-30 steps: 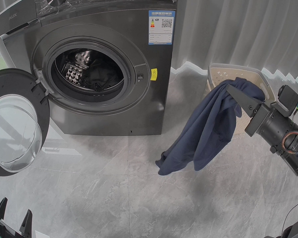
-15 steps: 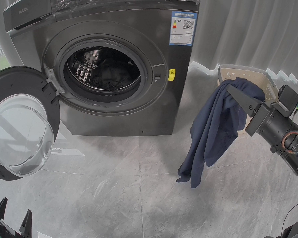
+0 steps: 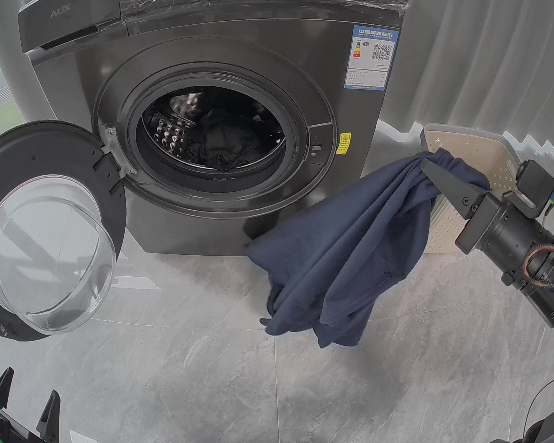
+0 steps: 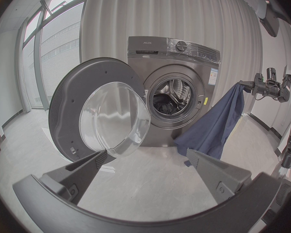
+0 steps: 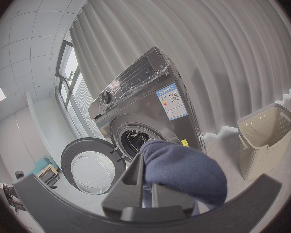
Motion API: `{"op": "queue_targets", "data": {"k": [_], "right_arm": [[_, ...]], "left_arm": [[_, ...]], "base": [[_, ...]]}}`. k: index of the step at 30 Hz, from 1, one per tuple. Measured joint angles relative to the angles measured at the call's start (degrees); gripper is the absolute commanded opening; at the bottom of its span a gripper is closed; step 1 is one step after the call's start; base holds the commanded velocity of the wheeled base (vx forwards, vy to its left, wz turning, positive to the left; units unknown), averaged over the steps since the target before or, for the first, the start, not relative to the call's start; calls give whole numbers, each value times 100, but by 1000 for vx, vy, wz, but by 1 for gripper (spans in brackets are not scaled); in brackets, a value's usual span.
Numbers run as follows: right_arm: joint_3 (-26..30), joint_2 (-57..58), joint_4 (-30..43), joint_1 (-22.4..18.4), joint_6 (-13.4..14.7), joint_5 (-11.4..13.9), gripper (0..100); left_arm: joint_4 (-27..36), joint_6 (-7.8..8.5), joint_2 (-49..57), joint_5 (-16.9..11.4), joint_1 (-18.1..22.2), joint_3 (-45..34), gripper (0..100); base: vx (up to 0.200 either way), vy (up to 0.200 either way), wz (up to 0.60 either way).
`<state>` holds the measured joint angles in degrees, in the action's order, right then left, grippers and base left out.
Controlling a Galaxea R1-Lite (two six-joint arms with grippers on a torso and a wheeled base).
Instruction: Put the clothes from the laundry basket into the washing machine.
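**Navy garment held in the air beside the washing machine**

One navy garment (image 3: 345, 247) hangs from the right gripper (image 3: 428, 166), whose jaws are pinched on a bunched fold at its top end (the wrist view has the cloth bulging over the fingers (image 5: 132, 178)). Its long axis slants down from that grip towards the lower front corner of the washing machine (image 3: 326, 93), on the side that carries the label. The loose lower end fans out wide there, and I cannot tell whether it touches the floor (image 3: 166, 364).

The one laundry basket (image 3: 480, 149), beige and perforated, stands on the floor on that same side of the machine, behind the garment's upper end and close to the curtain (image 3: 486, 50).

The machine's porthole is open, with a heap of dark clothes (image 3: 228, 143) in the drum; how many pieces, I cannot tell. Its single door (image 3: 43, 229) is swung wide on the hinge side, opposite the garment.

The left gripper (image 3: 29, 389) is low and well out in front of the door, jaws spread and holding nothing.
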<state>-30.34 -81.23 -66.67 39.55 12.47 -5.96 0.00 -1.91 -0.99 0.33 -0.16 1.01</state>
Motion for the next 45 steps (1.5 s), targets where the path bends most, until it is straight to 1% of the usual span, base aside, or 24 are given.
{"op": "queue_targets", "data": {"k": [8,10,25,45], "right_arm": [[35,9,0,4,-5,-2,0],[59,9,-4,13,-16,0,0],[100,-6,-4,24,-2,-5,0],[146,204,29,-28,-27,-35,0]], "left_arm": [[0,24,0,-1,0,0,100],[0,6,0,0,0,0,100],[0,-33,-2,-1,2,0,100],[0,-46,-2,10,2,0,100]], "base": [[-25,0,0],[0,0,0],[0,200,0],[0,0,0]]}}
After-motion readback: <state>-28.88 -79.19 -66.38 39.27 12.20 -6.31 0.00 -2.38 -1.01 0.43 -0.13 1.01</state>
